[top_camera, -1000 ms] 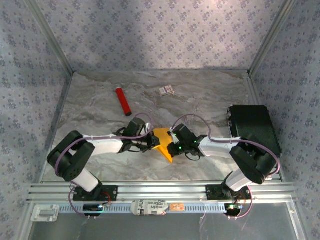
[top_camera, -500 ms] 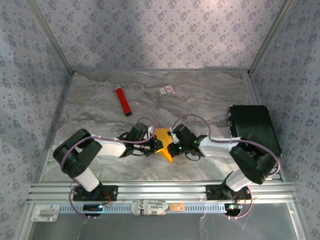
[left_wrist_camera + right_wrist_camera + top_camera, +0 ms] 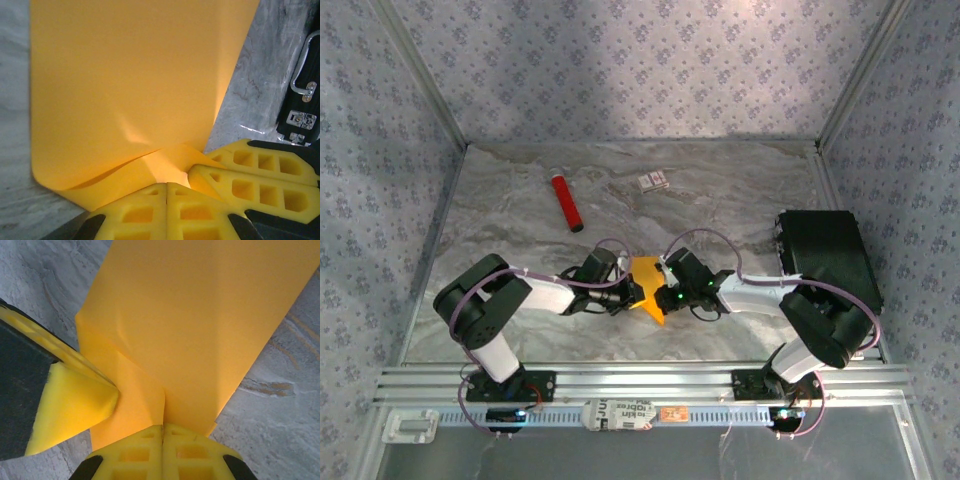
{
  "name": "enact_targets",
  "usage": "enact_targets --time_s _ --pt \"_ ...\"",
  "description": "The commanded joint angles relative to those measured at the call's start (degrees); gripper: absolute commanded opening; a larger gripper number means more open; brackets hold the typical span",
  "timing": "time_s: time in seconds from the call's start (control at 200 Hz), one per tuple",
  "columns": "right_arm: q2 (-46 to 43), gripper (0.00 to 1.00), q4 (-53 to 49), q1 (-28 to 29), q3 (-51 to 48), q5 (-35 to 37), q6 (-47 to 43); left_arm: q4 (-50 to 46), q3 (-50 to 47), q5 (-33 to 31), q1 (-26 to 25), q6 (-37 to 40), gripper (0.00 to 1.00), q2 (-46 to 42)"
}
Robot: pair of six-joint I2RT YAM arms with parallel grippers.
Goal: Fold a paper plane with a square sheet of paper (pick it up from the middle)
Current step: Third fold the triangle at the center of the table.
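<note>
the grey marbled table (image 3: 520,250) carries a black case (image 3: 825,255) at its right edge. near the front middle, the partly folded orange-yellow sheet of paper (image 3: 645,270) sits between the two arms, one corner pointing toward their bases. the left gripper (image 3: 166,190) is clamped on one edge, fingers pressed together. the right gripper (image 3: 163,432) pinches the paper the same way. farther back lie a red tube (image 3: 566,203) and a small white card (image 3: 654,181), well apart.
</note>
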Motion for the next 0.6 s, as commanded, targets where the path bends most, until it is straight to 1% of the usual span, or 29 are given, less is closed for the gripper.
enact_targets --time_s 0.0,0.22,0.34,0.495,0.55,0.595 --pt "0.5 0.04 -1.2 -0.4 -1.0 0.7 1.2 -2.9 0.5 -1.4 -0.5 2.6 0.00 1.3" --pt "0.2 0.04 -1.3 -0.3 -0.6 0.3 1.3 -3.7 0.8 -1.4 -0.8 3.3 0.00 3.5" --pt "-0.5 0.07 -1.8 -0.4 0.0 -0.3 1.8 -4.4 0.5 -1.5 -0.8 3.6 0.00 3.7" --pt "-4.5 0.18 -4.4 -1.4 1.2 -0.4 3.4 -4.4 0.4 -1.7 -0.8 3.8 0.00 3.8" --pt "-6.5 0.27 -5.7 -2.1 1.1 -0.3 4.3 -4.5 0.5 -1.6 -0.9 3.9 0.00 3.8" --pt "-8.4 0.31 -6.8 -3.0 1.0 -0.4 4.8 -4.5 0.7 -1.5 -0.9 3.9 0.00 3.8"
